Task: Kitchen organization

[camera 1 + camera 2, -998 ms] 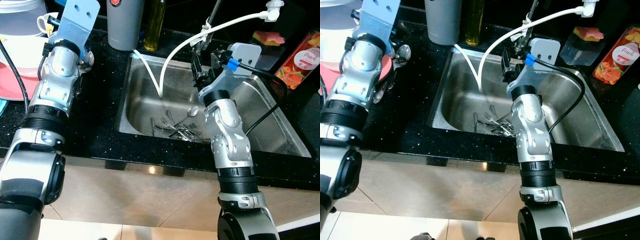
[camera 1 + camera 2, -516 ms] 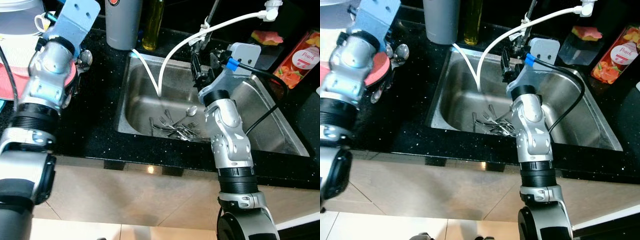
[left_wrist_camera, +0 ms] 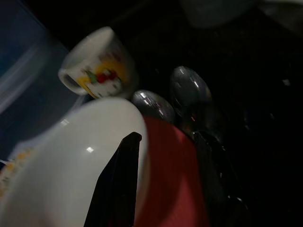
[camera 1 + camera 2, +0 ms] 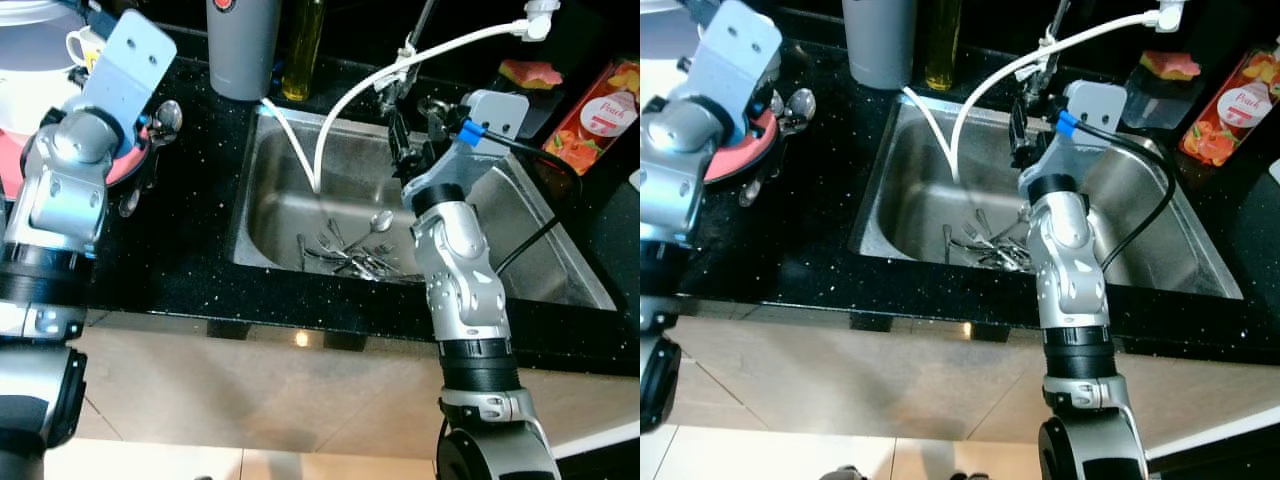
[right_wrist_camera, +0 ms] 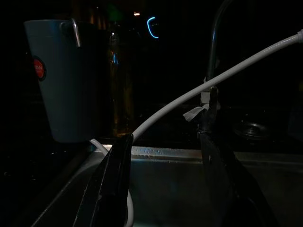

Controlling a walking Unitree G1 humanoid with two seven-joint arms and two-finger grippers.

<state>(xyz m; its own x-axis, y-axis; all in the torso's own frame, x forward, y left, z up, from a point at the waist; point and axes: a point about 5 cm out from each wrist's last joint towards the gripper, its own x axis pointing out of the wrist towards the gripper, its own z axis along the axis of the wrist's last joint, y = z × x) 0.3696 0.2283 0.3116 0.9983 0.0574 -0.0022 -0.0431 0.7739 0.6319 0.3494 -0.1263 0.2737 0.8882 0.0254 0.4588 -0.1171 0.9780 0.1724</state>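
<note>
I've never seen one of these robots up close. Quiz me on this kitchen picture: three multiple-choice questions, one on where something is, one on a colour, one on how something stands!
1. Where does the pile of forks and spoons lie?
A. In the sink
B. On the floor
C. On the red plate

2. What colour is the hose over the sink?
A. Green
B. White
C. Orange

3. How are the right gripper fingers?
A. Shut on a fork
B. Shut on the hose
C. Open, holding nothing

Answers:
1. A, the cutlery rests on the steel basin floor.
2. B, it arcs white from the tap side down into the basin.
3. C, the right wrist view shows a gap between both fingers.
</note>
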